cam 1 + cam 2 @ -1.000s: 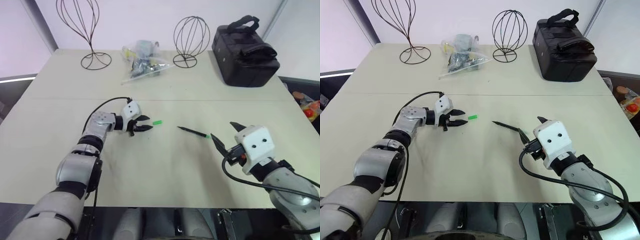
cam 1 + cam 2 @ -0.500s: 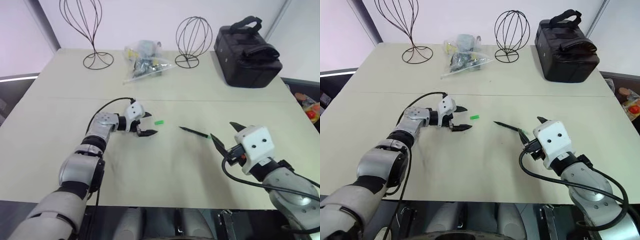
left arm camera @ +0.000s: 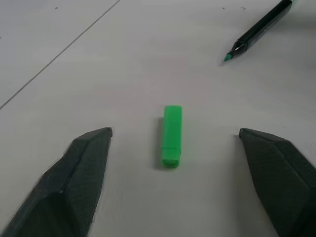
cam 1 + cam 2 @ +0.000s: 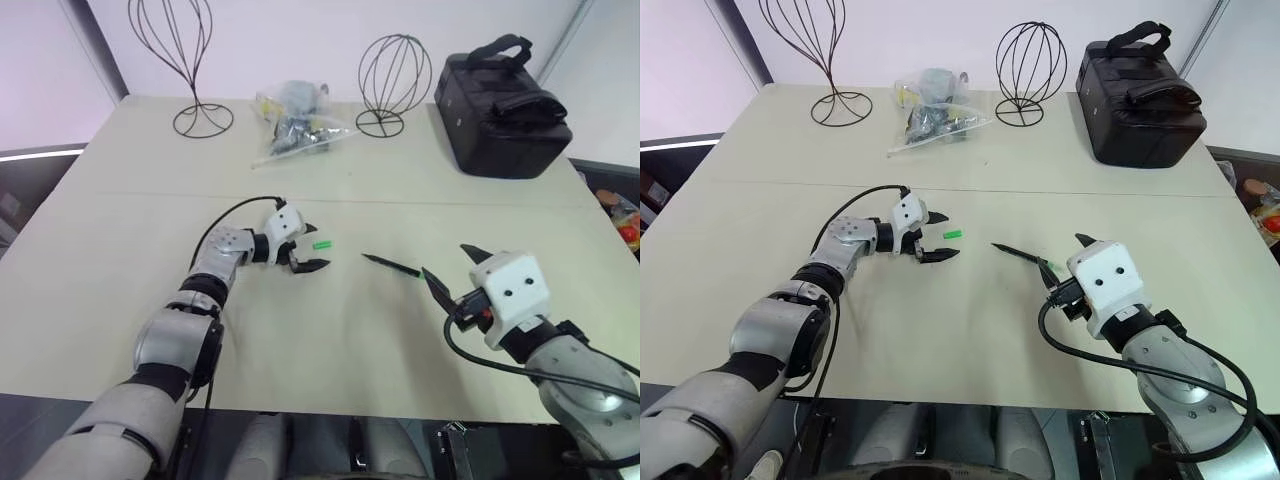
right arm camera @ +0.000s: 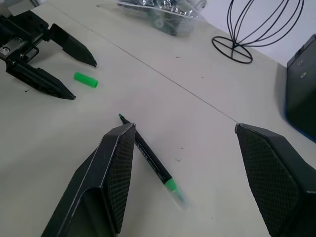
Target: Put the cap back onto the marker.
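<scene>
Two head cameras look forward and down across a pale table [image 4: 120,210], both taking in the cap [image 4: 322,245], the marker [image 4: 392,265] and the wire stands at the far edge. The left wrist camera sits low and close, the cap lying between its fingers [image 3: 79,177]. The right wrist camera faces the marker from further back, sharing the cap and the left gripper [image 5: 69,74]

Bright, even light falls from overhead on the pale table [image 4: 420,170], leaving soft, faint shadows beneath the cap [image 3: 172,135] and the marker [image 5: 150,158]. No harsh glare. The head views bend slightly at their edges, and the nearest fingers in the wrist views look soft
</scene>
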Motion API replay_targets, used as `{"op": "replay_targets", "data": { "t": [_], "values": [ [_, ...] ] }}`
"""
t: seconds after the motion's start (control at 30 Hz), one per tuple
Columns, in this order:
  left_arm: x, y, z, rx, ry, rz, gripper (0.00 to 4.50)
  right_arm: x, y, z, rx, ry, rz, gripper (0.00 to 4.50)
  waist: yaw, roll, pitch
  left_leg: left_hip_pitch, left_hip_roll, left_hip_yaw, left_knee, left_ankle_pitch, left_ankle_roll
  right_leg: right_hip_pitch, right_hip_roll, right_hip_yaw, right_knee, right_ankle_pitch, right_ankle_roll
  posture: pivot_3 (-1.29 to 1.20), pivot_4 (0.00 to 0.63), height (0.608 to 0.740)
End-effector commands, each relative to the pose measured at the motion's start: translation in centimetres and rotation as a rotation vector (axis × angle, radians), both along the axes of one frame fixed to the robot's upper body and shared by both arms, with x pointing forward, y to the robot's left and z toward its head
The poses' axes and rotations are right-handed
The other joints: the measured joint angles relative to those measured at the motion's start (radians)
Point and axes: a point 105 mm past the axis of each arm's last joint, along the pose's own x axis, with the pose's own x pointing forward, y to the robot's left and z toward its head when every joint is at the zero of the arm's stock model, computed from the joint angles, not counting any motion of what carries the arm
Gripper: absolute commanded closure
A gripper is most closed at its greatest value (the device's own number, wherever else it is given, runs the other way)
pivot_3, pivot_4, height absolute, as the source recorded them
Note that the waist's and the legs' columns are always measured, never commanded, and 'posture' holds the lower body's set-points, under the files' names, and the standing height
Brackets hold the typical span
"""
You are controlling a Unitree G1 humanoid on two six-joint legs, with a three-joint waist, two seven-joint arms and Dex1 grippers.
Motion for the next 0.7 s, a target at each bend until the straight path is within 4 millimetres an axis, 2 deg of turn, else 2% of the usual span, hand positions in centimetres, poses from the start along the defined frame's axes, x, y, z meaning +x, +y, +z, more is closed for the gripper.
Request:
{"op": "replay_targets", "data": {
  "t": [0.03, 0.17, 0.4, 0.5, 0.7],
  "values": [
    [0.1, 0.1, -0.3, 0.027, 0.0, 0.012, 1.86, -0.3, 0.2, 1.1, -0.009, -0.056, 0.007, 1.21, 0.0, 0.0, 0.0, 0.0, 0.0, 0.0, 0.0, 0.0, 0.0, 0.0, 0.0, 0.0, 0.0, 0.0, 0.0, 0.0, 0.15, 0.74],
    [0.1, 0.3, -0.5, 0.032, 0.007, 0.016, 3.79, -0.4, 0.2, 1.2, -0.01, -0.057, 0.007, 1.21, -0.003, 0.0, 0.0, 0.001, 0.0, 0.0, 0.0, 0.001, 0.001, 0.0, 0.0, 0.0, 0.0, 0.001, 0.001, 0.0, 0.15, 0.74],
    [0.0, 0.9, -0.7, 0.04, 0.02, 0.018, 3.79, -0.4, 0.2, 1.1, -0.009, -0.052, 0.007, 1.21, -0.008, 0.0, 0.0, 0.001, 0.0, 0.0, 0.0, 0.001, 0.001, 0.0, 0.001, 0.0, 0.0, 0.001, 0.001, 0.0, 0.15, 0.74],
    [0.0, 1.2, -0.2, 0.032, 0.015, 0.001, 3.79, -0.4, 0.2, 1.0, -0.004, -0.051, 0.008, 1.21, -0.013, 0.0, 0.0, 0.001, 0.0, 0.0, 0.0, 0.001, 0.001, 0.0, 0.001, 0.0, 0.0, 0.001, 0.001, 0.0, 0.15, 0.74],
    [0.0, 1.4, 3.4, 0.012, -0.094, -0.108, 3.79, -0.8, 0.3, 0.2, 0.028, -0.005, 0.027, 1.21, -0.027, 0.0, 0.0, 0.0, 0.001, 0.0, -0.001, 0.001, 0.001, -0.001, 0.001, 0.0, 0.0, 0.001, 0.001, 0.0, 0.15, 0.74]
  ]
}}
